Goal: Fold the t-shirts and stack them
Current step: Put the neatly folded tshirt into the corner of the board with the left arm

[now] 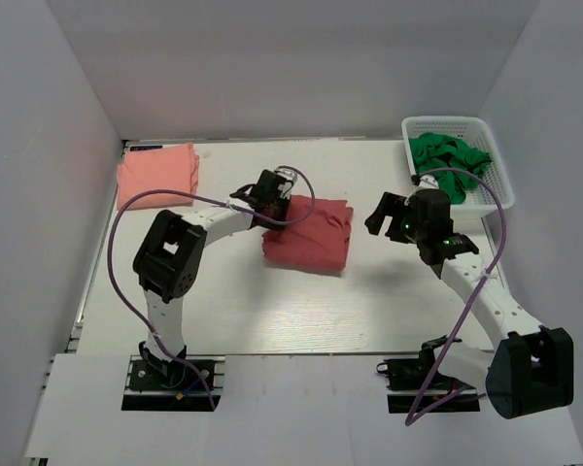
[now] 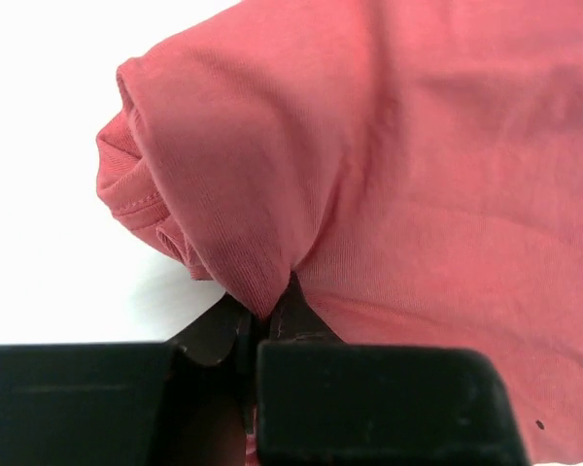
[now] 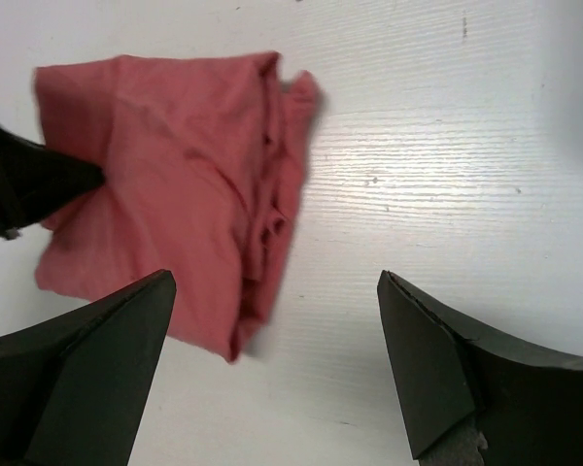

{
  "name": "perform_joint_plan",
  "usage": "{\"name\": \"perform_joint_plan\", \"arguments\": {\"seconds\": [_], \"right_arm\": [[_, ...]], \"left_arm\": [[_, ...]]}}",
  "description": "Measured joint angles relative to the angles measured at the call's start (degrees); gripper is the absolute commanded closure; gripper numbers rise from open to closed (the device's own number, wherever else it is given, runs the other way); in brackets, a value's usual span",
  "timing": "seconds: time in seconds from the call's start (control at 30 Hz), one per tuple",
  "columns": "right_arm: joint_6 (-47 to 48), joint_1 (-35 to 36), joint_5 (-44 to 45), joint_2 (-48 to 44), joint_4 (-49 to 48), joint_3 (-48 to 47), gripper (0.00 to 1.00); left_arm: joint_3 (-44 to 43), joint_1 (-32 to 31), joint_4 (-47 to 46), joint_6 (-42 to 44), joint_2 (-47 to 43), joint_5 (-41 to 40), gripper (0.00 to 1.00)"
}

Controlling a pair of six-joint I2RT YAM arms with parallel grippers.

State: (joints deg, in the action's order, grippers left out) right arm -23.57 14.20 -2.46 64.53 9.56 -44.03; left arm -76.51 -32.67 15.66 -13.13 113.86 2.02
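White desk (image 1: 272,311) carries the folded brick-red t-shirt (image 1: 309,236), one edge pinched in the left pincer (image 2: 264,320); the salmon-pink t-shirt (image 1: 157,175) lies well apart, left of that pincer. Right pincer (image 3: 277,282) hangs spread beside the red shirt. Dragging by one edge may unfold it

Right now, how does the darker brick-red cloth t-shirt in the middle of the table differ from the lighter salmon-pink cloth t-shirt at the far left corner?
Colour: the brick-red t-shirt is darker, the salmon-pink t-shirt paler.
Hold: the left gripper pinches a fold of the brick-red one; nothing touches the salmon-pink one.
Place: the brick-red one lies central, the salmon-pink one at the far left corner.
Both are folded into compact bundles.
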Motion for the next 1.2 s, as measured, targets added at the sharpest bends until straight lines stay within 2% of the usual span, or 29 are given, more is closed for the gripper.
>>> {"name": "perform_joint_plan", "arguments": {"seconds": [0.23, 0.43, 0.7, 0.83, 1.2], "right_arm": [[-0.3, 0.0, 2.6, 0.0, 0.9, 0.0, 0.09], [-0.5, 0.0, 2.7, 1.2, 1.1, 0.0, 0.09], [-0.6, 0.0, 2.7, 3.4, 3.8, -3.0, 0.09], [-1.1, 0.0, 2.7, 3.8, 4.1, -4.6, 0.09], [-1.3, 0.0, 0.7, 8.5, 6.0, -8.5, 0.09]], "left_arm": [[-2.3, 2.4, 4.3, 11.7, -7.3, -15.4, 1.00], [-3.7, 7.8, 3.6, 21.0, -16.0, -20.2, 1.00], [-7.5, 17.2, 2.0, 31.2, -18.3, -18.6, 1.00], [-12.9, 22.2, 2.3, 34.7, -16.3, -16.1, 1.00], [-15.4, 32.5, 0.0, 36.7, -14.6, -8.7, 1.00]]}}
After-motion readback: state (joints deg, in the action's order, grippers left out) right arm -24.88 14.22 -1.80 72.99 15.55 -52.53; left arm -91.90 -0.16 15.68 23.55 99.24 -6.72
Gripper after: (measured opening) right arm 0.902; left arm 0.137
